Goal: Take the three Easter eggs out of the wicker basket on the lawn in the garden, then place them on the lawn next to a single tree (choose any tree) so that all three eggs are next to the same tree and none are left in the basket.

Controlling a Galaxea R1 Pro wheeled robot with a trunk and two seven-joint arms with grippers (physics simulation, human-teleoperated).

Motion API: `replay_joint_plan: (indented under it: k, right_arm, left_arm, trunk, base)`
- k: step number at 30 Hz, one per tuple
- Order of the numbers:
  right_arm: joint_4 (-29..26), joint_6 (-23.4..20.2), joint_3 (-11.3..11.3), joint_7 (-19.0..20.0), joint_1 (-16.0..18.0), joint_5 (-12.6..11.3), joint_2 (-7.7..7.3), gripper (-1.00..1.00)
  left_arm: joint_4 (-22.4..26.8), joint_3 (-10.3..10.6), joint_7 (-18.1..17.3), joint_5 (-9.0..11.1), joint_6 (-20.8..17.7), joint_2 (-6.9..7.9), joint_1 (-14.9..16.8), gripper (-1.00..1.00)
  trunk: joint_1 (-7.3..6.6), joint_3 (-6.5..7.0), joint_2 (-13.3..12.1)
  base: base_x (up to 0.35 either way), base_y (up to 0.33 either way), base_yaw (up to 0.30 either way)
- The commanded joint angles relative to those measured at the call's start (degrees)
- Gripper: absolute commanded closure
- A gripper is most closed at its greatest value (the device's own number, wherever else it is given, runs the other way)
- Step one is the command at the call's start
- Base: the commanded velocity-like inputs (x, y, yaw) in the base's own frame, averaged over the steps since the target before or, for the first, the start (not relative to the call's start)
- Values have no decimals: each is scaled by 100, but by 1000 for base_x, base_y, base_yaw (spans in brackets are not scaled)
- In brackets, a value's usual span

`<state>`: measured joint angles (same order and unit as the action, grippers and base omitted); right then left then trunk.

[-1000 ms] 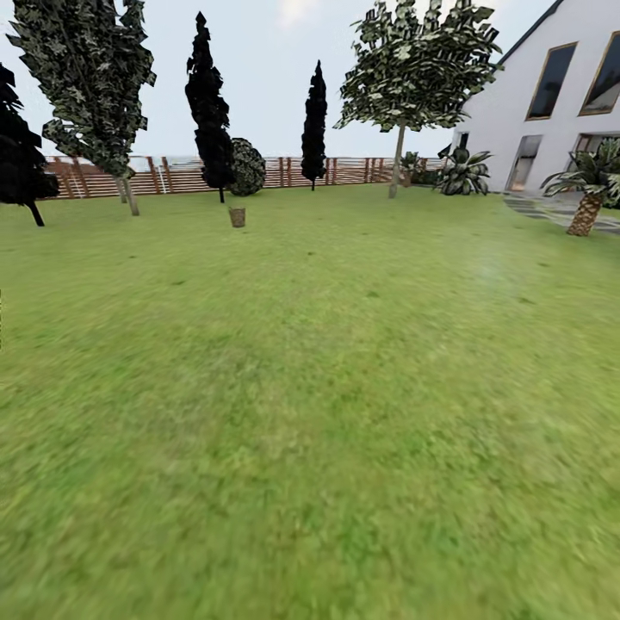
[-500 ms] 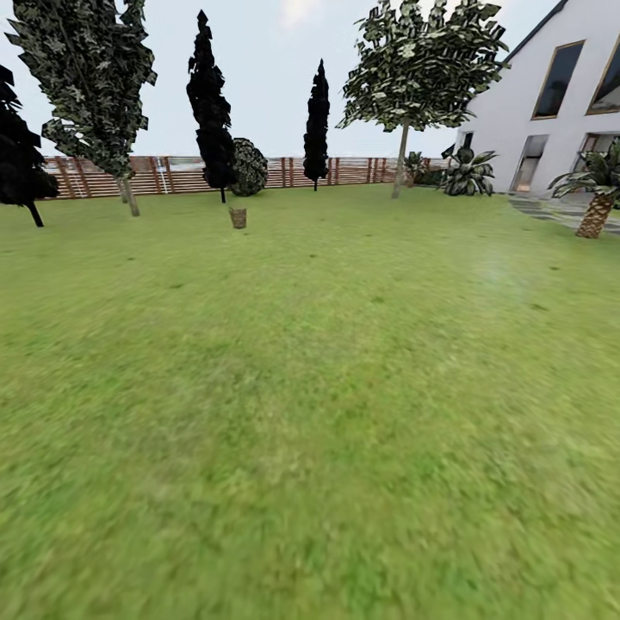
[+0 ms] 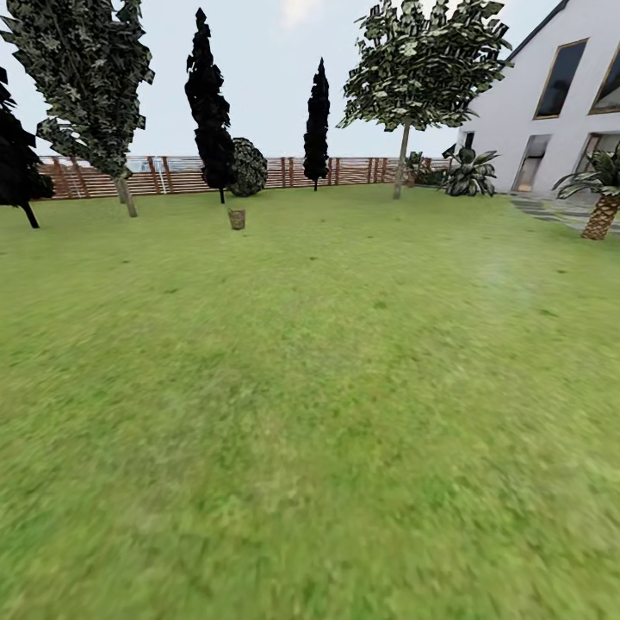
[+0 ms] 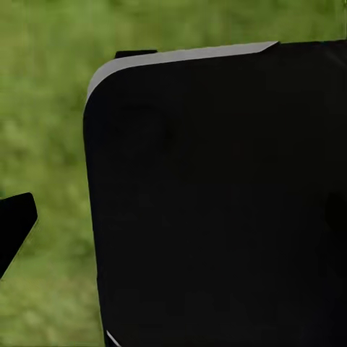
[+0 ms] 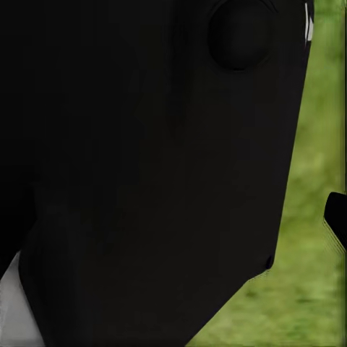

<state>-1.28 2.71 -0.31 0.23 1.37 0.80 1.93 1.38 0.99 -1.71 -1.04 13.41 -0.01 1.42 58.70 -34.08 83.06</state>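
Note:
The wicker basket stands small and far off on the lawn, left of centre near the back fence. The Easter eggs are too small to make out at this distance. A tree with a pale straight trunk and broad crown rises at the back right. Another such tree stands at the back left. In the left wrist view a dark fingertip pokes in beside a black body panel over grass. A similar dark fingertip shows in the right wrist view. I cannot tell whether either gripper is open or shut.
Dark narrow conical trees and a round bush line a wooden fence. A white house, a broad-leaved plant, a palm and a grey stone path lie at the right.
The whole head picture has shifted a little, with the palm and house sliding right, so the camera has moved. Nothing on the lawn has moved.

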Motion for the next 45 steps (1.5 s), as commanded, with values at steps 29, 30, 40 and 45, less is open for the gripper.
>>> replay_joint_plan:
  k: [29,30,40,45]
  right_arm:
    - [5,19,-5,-5,3,1,1,-100]
    - [5,19,-5,-5,3,0,1,-100]
    - [5,19,-5,-5,3,-1,1,-100]
    - [5,19,-5,-5,3,-1,1,-100]
  left_arm:
    - [-2,7,-5,-10,18,10,6,-100]
    - [-1,7,-5,-10,17,10,6,-100]
    - [-3,7,-5,-10,19,10,7,-100]
    - [-2,7,-6,-10,17,10,7,-100]
  trunk:
    - [3,-5,2]
    - [3,-5,2]
    - [3,-15,2]
    - [3,-19,2]
  base:
    - [339,0,29]
    - [339,0,2]
    - [339,0,29]
    - [339,0,20]
